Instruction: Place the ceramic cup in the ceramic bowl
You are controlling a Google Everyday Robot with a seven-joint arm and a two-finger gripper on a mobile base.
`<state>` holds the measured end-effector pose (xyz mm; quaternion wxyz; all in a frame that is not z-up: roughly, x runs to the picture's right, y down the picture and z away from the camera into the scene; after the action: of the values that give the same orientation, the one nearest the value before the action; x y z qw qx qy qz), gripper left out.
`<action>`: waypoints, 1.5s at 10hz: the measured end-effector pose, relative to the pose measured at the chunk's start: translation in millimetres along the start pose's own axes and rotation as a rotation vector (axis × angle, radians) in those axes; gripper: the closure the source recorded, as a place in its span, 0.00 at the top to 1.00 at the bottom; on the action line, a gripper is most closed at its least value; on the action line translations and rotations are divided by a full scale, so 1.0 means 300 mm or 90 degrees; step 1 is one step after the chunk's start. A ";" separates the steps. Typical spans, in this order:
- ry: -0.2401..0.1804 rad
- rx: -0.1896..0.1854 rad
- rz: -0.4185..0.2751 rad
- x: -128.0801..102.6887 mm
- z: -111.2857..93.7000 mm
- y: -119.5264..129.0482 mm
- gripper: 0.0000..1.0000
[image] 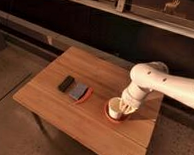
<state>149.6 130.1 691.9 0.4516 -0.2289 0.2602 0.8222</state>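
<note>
— Where is the cup [114,107]?
— It sits in the red bowl [109,115], near the right side of the desk [49,96].
— And the end effector [124,108]?
— Right at the cup. I cannot tell if it grips.

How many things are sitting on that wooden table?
4: a cream ceramic cup inside the red ceramic bowl at the gripper, plus a dark block beside a flat red-edged object further left.

We lost the gripper [124,108] behind the cup [116,107], which hid much of the bowl [108,114]; the arm [180,88] ran off the right edge.
</note>
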 end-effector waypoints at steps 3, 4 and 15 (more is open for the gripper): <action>0.000 0.002 -0.002 -0.005 0.000 -0.001 0.51; 0.000 0.002 -0.003 -0.006 0.001 0.000 0.51; -0.132 0.002 -0.058 -0.018 -0.336 0.088 0.51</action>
<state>143.9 50.6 624.4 0.5133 -0.1534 0.2029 0.8197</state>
